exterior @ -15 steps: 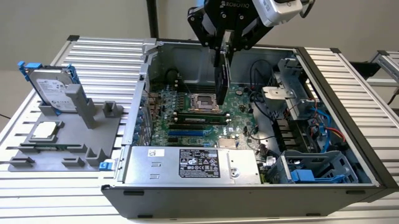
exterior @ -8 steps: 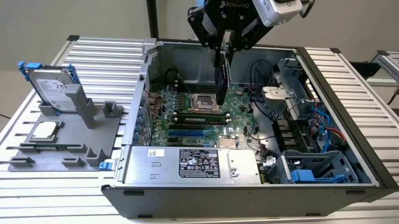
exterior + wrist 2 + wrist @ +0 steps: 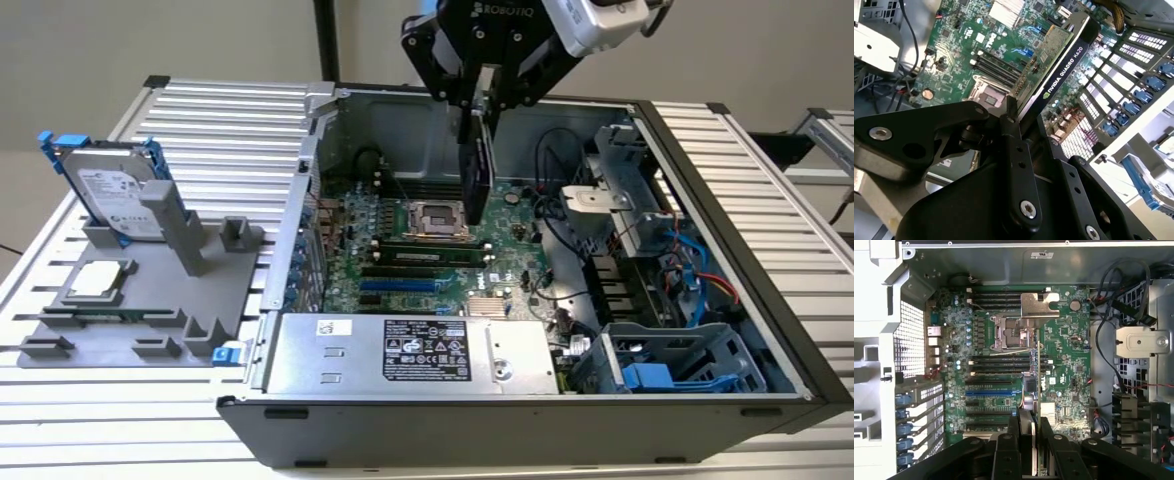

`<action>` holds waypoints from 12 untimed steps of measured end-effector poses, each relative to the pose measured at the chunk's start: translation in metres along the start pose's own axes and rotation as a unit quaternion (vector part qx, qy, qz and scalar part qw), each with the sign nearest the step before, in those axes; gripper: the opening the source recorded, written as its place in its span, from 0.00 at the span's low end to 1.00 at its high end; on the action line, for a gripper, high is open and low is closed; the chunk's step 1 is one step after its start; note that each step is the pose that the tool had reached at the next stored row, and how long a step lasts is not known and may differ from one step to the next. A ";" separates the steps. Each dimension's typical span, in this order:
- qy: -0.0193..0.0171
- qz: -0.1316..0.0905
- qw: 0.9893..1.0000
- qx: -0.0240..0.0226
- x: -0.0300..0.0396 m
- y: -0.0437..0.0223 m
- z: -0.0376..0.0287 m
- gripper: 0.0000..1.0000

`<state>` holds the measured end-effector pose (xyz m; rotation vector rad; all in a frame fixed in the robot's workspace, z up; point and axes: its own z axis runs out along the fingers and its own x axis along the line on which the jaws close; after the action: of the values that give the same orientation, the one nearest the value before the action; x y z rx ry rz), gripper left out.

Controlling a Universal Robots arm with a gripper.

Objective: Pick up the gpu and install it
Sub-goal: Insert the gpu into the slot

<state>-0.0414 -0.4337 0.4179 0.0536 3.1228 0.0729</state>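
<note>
My gripper (image 3: 478, 108) hangs over the open computer case (image 3: 727, 190), shut on the upper edge of the gpu (image 3: 474, 168). The card hangs edge-down above the green motherboard (image 3: 514, 215), near the processor socket (image 3: 434, 218), and its lower end looks clear of the board. In the second wrist view the gpu (image 3: 1056, 57) runs away from the black fingers (image 3: 1013, 131), green board on one face and black cooler on the other. The first wrist view sees the gpu (image 3: 1038, 375) edge-on with its silver bracket (image 3: 1039, 305) at the far end, over the processor socket area.
A silver power supply (image 3: 414, 352) fills the case's near side. Drive cages and cables (image 3: 641, 230) crowd the exterior view's right side. Outside the case, on the exterior view's left, a hard drive (image 3: 114, 190) stands in a grey fixture (image 3: 147, 300). RAM sticks (image 3: 999, 360) sit by the socket.
</note>
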 end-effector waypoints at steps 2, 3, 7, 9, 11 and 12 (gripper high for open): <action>0.001 -0.011 1.000 0.000 0.0000 0.0000 -0.0001 0.00; 0.001 -0.016 1.000 0.000 -0.0001 0.0000 -0.0001 0.00; 0.002 -0.037 0.999 -0.001 -0.0001 0.0000 0.0000 0.00; 0.002 -0.047 0.999 -0.001 0.0000 0.0000 0.0000 0.00; 0.003 -0.057 0.998 -0.001 -0.0001 0.0000 0.0000 0.00; 0.003 -0.062 0.998 -0.001 -0.0001 0.0000 0.0000 0.00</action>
<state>-0.0413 -0.4337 0.4180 -0.1409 3.1231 0.0743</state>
